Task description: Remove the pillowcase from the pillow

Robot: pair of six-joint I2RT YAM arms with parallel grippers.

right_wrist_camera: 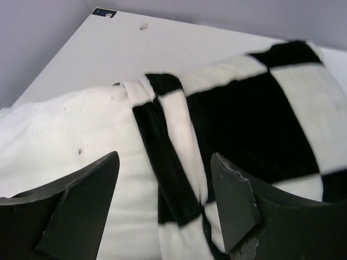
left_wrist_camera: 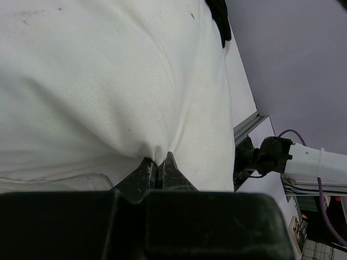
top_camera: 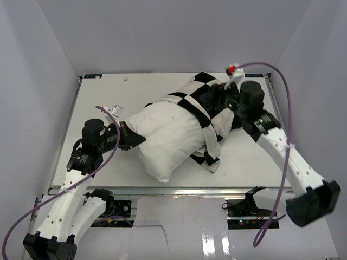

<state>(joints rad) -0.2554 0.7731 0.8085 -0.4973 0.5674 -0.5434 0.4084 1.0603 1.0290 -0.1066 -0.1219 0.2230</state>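
Counter (top_camera: 108,97): white, pale walls on 3 sides. I see the pillow (top_camera: 168,132) lying mid-counter on a diagonal. Its near-left end is bare off-white and its far-right end is inside the pillowcase (top_camera: 209,97).

Pillowcase: blk/wht check, bunched over approx the far-right third of the pillow. One flap trails down the pillow's near-right side onto the counter. R wrist cam shows the case edge as a rolled blk/wht band across the white fabric. Bare pillow (right_wrist_camera: 65,141) is left of the band and big checks (right_wrist_camera: 244,124) are right of it.

L arm comes in from near-left. L claw (top_camera: 142,140) is at the pillow's left edge. On the L wrist cam the L claw (left_wrist_camera: 159,173) is clenched on the pillow. The fingers are together and the white fabric (left_wrist_camera: 108,81) puckers into the tips. A sliver of black case (left_wrist_camera: 219,21) shows at the top of that view.

R arm comes in from near-right, w/ R claw (top_camera: 219,103) over the cased end. On the R wrist cam the R claw (right_wrist_camera: 165,157) is released. Fingers are spread wide w/ nothing pinched, and the case edge is in view between them. Can't tell if the tips touch the fabric.

Purple cable (top_camera: 282,81) loops above the R arm. Small sticker (right_wrist_camera: 104,12) at the counter's far-left corner.
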